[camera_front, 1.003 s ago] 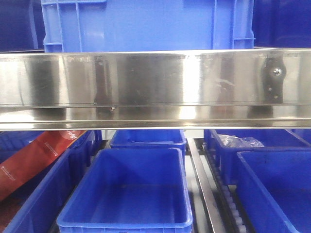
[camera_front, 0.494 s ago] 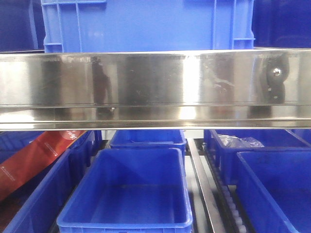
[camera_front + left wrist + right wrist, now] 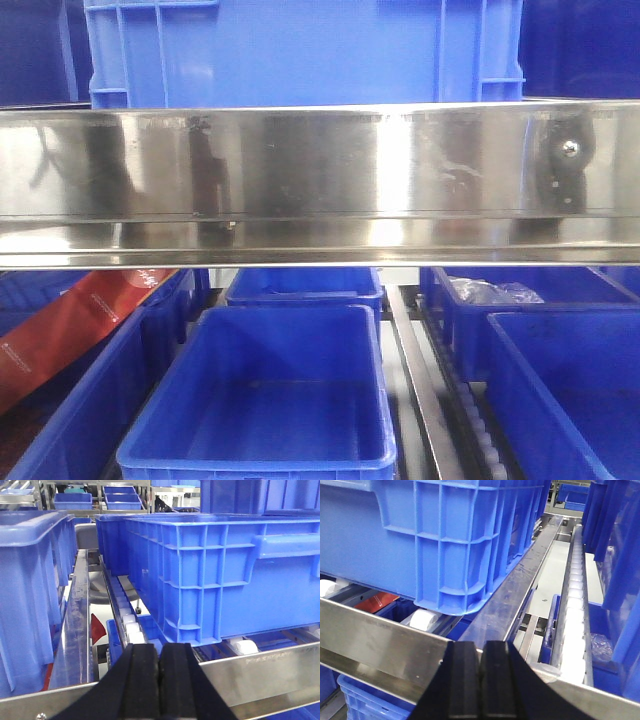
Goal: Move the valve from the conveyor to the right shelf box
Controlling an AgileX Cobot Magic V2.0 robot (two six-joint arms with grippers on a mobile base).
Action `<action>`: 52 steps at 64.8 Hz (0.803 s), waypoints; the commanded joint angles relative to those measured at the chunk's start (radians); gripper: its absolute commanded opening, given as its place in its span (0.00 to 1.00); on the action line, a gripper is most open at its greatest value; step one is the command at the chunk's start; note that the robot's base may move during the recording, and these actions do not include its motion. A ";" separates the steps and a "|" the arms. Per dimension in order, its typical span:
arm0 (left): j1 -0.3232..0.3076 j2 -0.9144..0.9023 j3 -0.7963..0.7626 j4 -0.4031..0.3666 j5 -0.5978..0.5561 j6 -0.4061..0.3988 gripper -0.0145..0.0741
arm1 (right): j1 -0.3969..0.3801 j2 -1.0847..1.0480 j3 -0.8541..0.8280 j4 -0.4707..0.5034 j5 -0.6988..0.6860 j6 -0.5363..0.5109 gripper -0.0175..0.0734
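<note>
Ctr bin (image 3: 260,400) holds nothing; rear-rt bin (image 3: 455,300) w/ plastic bag (image 3: 495,291).

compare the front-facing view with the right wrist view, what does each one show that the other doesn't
Only the front-facing view shows the empty blue bin on the lower level.

Only the right wrist view shows the right gripper, its black fingers pressed together with nothing between them, and the white roller rail running back into the rack.

Both show the shelf's shiny steel front beam with the large blue crate sitting above it. Neither shows a valve or the conveyor.
</note>
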 commanded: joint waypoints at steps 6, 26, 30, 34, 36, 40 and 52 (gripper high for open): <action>0.004 -0.003 -0.001 -0.007 -0.022 -0.007 0.04 | -0.005 -0.007 0.003 -0.007 -0.029 -0.003 0.01; 0.004 -0.003 -0.001 -0.007 -0.022 -0.007 0.04 | -0.005 -0.007 0.003 -0.007 -0.029 -0.003 0.01; 0.009 -0.006 0.000 0.044 -0.023 -0.007 0.04 | -0.005 -0.007 0.003 -0.007 -0.029 -0.003 0.01; 0.035 -0.013 0.004 0.097 -0.024 -0.009 0.04 | -0.005 -0.007 0.003 -0.007 -0.029 -0.003 0.01; 0.055 -0.019 0.007 0.097 -0.027 -0.027 0.04 | -0.005 -0.007 0.003 -0.007 -0.029 -0.003 0.01; 0.109 -0.044 0.026 0.097 -0.040 -0.063 0.04 | -0.005 -0.007 0.003 -0.007 -0.029 -0.003 0.01; 0.274 -0.160 0.140 0.097 -0.061 -0.063 0.04 | -0.005 -0.007 0.003 -0.007 -0.029 -0.003 0.01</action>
